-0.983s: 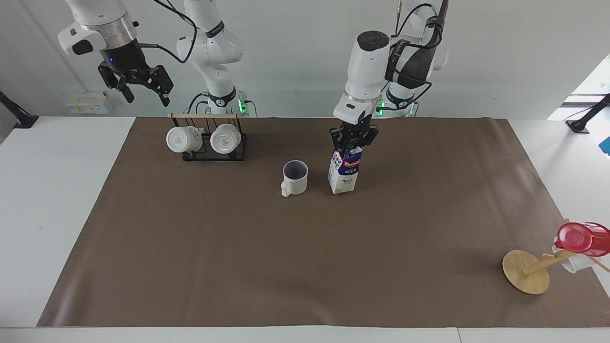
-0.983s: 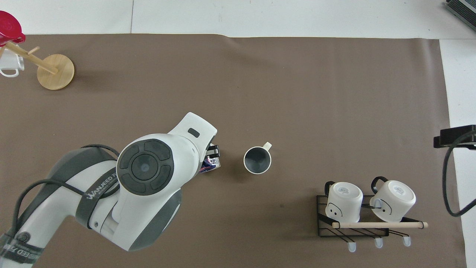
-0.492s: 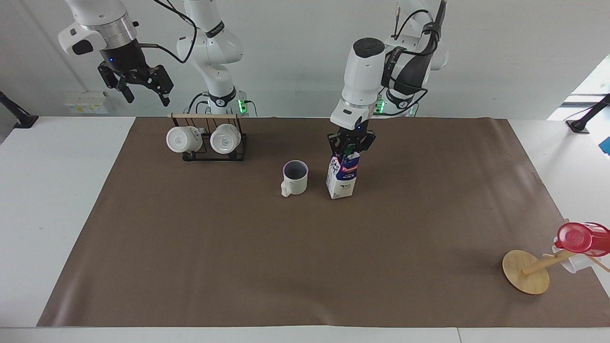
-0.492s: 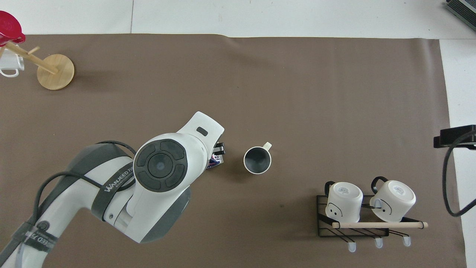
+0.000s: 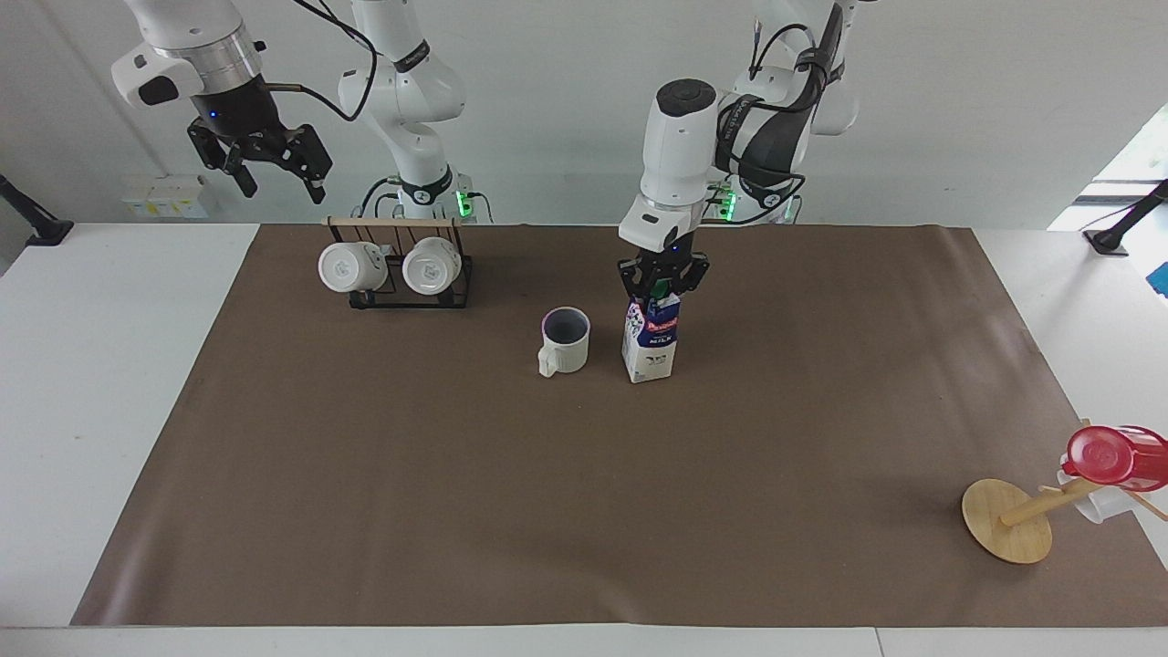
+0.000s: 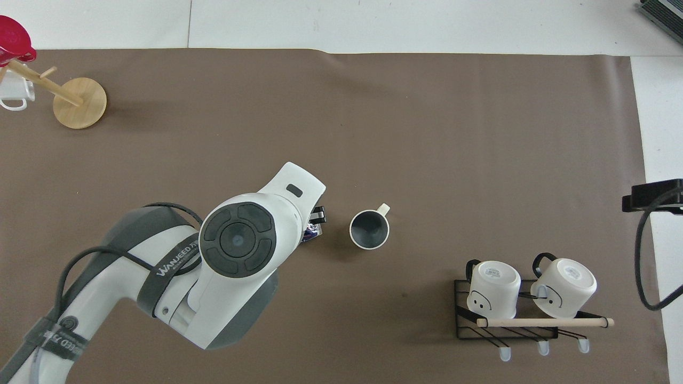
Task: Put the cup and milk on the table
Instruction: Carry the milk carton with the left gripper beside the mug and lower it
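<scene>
1. Gripping the milk [image 5: 651, 342] by its gabled top, my left fingers [image 5: 663, 290] are clenched on it from straight above; the carton stands upright with its base on the brown sheet of the desk [image 5: 584, 511].
2. From overhead my left arm covers most of the milk [image 6: 312, 231]; only a corner of it and my left fingers [image 6: 318, 214] show past the wrist.
3. Just beside the milk, toward my right arm's end of the desk, the cup [image 5: 564, 339] stands upright and apart from it, its handle turned away from me.
4. My right fingers [image 5: 278, 178] are spread wide with nothing in them, waiting high over the desk edge near the rack [image 5: 411, 287] with two mugs [image 5: 349, 266].
5. A wooden stand [image 5: 1008, 520] carrying a red cup [image 5: 1109, 456] sits at my left arm's end, well apart from the milk.
</scene>
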